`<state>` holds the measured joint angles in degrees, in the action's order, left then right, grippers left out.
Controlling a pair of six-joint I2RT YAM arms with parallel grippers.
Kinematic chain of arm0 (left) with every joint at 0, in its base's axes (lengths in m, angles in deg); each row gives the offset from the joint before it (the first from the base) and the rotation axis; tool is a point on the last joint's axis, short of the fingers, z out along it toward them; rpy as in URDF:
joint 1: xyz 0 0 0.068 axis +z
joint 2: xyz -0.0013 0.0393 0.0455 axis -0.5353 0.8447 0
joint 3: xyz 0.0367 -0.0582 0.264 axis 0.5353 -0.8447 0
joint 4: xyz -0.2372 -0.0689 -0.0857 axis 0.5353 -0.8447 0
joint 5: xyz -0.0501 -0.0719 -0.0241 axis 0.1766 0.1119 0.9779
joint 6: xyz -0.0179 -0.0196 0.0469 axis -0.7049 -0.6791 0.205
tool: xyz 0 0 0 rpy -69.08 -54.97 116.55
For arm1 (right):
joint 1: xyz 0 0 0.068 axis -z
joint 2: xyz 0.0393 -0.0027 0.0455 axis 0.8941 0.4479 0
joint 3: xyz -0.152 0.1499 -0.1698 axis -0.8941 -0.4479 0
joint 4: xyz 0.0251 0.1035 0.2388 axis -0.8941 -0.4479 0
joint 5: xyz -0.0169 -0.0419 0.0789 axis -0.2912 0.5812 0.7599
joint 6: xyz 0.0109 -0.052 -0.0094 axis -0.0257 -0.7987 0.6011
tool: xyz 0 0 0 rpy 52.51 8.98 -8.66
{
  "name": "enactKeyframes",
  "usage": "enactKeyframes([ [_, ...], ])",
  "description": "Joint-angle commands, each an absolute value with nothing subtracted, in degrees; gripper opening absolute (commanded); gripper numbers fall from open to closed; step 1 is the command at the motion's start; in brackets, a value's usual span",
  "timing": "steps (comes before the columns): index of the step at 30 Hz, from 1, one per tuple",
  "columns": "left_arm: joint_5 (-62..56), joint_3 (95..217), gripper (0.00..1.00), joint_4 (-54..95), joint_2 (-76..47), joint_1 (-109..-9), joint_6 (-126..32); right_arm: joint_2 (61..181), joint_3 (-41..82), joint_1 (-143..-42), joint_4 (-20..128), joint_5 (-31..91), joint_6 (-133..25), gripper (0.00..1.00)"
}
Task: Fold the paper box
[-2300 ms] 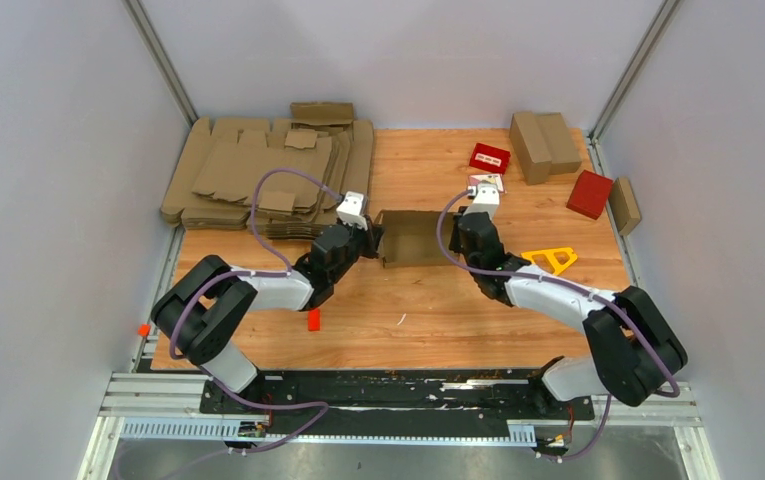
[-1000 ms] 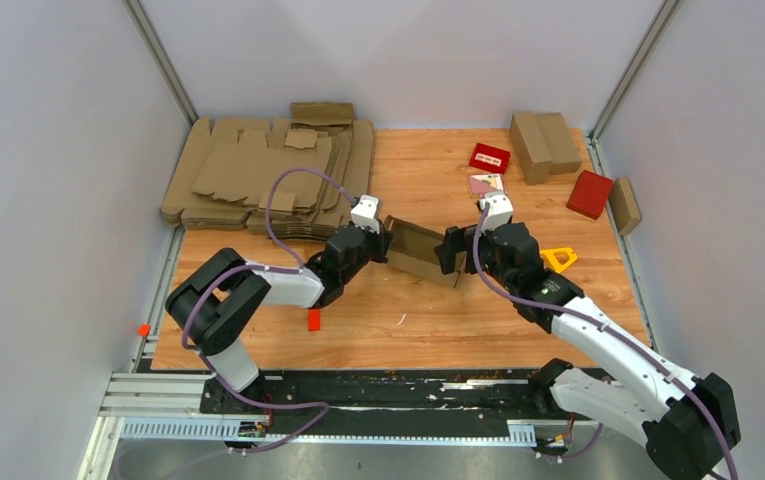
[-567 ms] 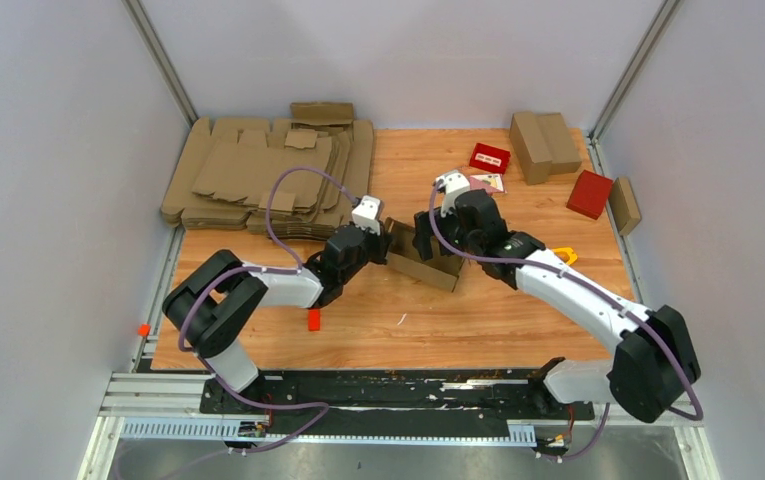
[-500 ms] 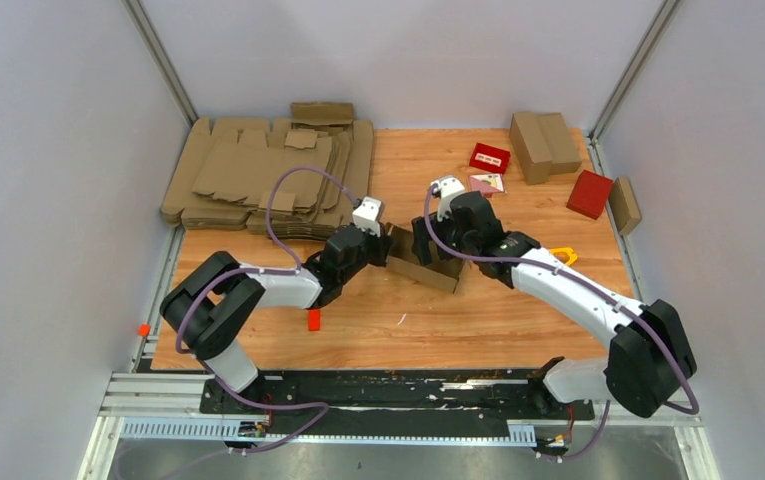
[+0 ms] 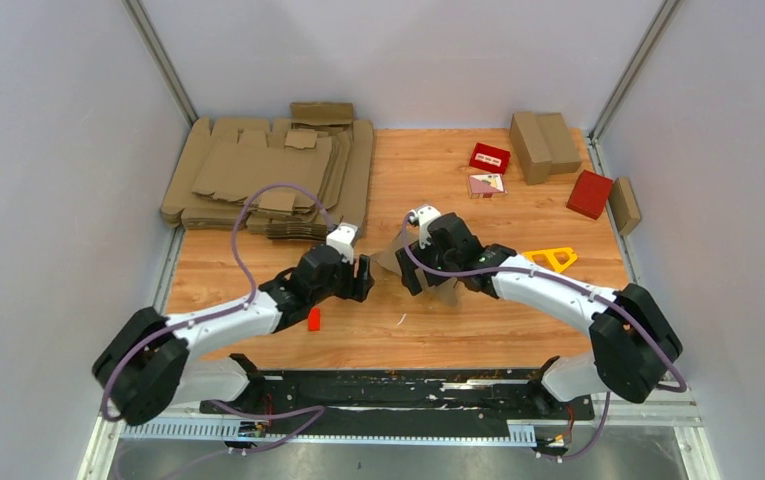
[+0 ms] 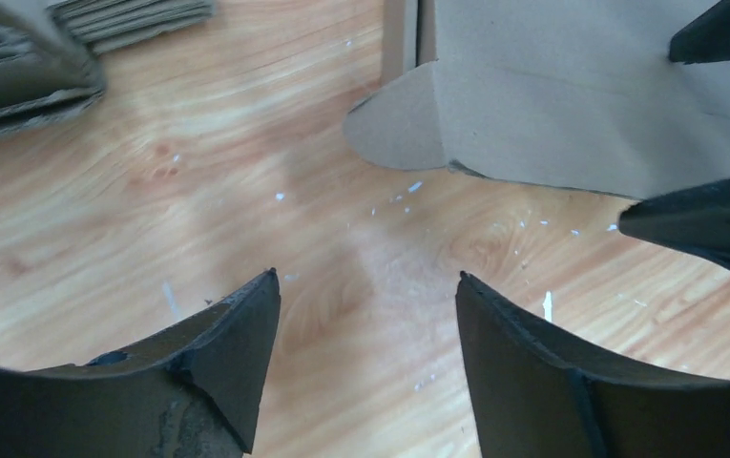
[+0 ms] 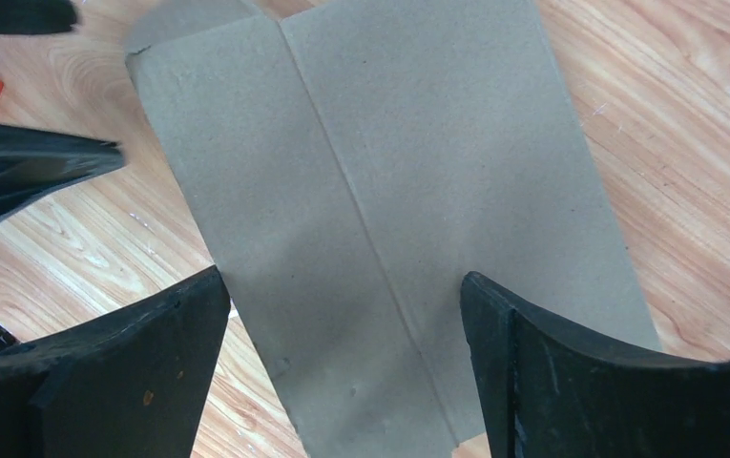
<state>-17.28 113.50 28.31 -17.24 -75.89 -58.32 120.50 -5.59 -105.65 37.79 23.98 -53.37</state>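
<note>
The paper box (image 5: 391, 258) is a brown cardboard piece lying mid-table, mostly hidden under my right arm in the top view. In the right wrist view its creased panel (image 7: 389, 191) lies flat on the wood, directly below my right gripper (image 7: 342, 277), which is open (image 5: 410, 275). My left gripper (image 6: 365, 277) is open over bare wood, a little short of the box's rounded flap (image 6: 532, 95). From above, that left gripper (image 5: 365, 272) sits just left of the box, apart from it.
A stack of flat cardboard blanks (image 5: 268, 180) fills the back left. Folded brown boxes (image 5: 543, 145) and red boxes (image 5: 489, 157) (image 5: 590, 193) sit at the back right. A yellow triangular frame (image 5: 550, 259) lies behind the right arm, and a small red block (image 5: 313, 319) lies by the left arm.
My left gripper has opened, let go of the box and drawn back toward the near side. The right gripper has swung left and down over the box, which now lies flatter.
</note>
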Motion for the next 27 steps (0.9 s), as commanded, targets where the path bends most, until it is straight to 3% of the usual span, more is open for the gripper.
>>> enactKeyframes([
  [1, -20.0, 112.7, 0.81, 17.8, -27.4, -75.9, -61.4, 121.8, -6.2, -106.0, 39.4, 25.3, -53.4, 0.92],
  [4, -21.9, 113.1, 0.98, 14.3, -31.8, -74.7, -63.8, 123.2, -6.5, -106.0, 39.1, 26.0, -53.6, 0.93],
  [5, -22.3, 113.2, 1.0, 14.1, -32.6, -74.2, -64.2, 123.7, -6.5, -106.0, 38.9, 26.3, -53.5, 0.93],
  [9, -20.3, 114.3, 1.0, 16.2, -32.9, -72.5, -61.5, 123.7, -7.3, -106.0, 38.6, 26.6, -53.5, 0.94],
  [16, -14.9, 121.3, 0.97, 20.5, -21.6, -70.5, -57.4, 120.8, -5.2, -106.0, 35.4, 27.4, -52.7, 0.95],
  [27, -11.2, 115.7, 0.94, 31.9, -19.5, -70.4, -55.0, 122.0, 5.4, -99.4, 28.3, 22.7, -54.5, 1.0],
])
